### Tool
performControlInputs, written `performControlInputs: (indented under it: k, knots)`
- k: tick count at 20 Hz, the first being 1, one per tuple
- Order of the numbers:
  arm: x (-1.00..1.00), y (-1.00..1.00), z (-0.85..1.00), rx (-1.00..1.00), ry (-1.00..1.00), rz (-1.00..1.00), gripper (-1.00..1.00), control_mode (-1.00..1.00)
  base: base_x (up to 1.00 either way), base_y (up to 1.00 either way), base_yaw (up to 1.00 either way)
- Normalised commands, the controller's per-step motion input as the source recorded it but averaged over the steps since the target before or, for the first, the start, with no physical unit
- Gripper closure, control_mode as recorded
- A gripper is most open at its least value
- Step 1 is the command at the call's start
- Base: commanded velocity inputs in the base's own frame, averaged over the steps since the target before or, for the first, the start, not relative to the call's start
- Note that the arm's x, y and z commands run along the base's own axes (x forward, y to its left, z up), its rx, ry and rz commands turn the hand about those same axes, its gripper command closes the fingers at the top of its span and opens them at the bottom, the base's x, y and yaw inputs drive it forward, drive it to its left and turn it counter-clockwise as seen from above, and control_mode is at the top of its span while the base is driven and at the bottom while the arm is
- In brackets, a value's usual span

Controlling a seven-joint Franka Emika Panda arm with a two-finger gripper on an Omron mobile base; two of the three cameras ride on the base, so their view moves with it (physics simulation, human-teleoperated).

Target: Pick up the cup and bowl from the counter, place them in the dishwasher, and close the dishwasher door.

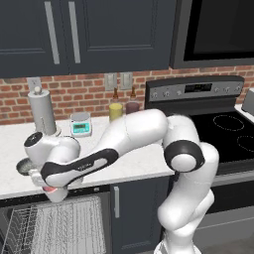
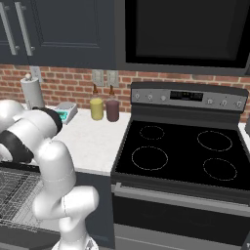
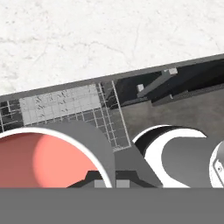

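Pincer [image 1: 49, 191]: closed on the cup [image 3: 43, 159], hanging past the counter [image 1: 124, 166] edge above the open dishwasher [image 1: 54, 225].
Cup: salmon inside faces the hand camera, at 7 o'clock in the hand view; wire rack [image 3: 65, 105] lies behind it.
Bowl [image 1: 24, 166]: on the counter near its front edge, at 10 o'clock from the cup in the left base view.
Risk: released this high, I judge the cup could bounce off the rack wires and tip.
Risk, farther: swinging the elbow back might sweep the bowl.
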Motion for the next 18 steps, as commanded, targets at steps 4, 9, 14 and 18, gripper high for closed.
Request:
performControlInputs:
  k: [4,9,14,18]
  knots:
    - [-0.67,0.43,-0.31,-0.18,-0.01,0.0,1.0,-1.0,0.0,0.0,0.0]
    - [-0.33,0.43,-0.47,-0.22,0.0,0.04,1.0,-1.0,0.0,0.0,0.0]
    - [-0.12,0.3,-0.63,-0.29,-0.04,0.03,1.0,-1.0,0.0,0.0,0.0]
    - [-0.01,0.16,-0.61,-0.25,-0.02,0.0,1.0,-1.0,0.0,0.0,0.0]
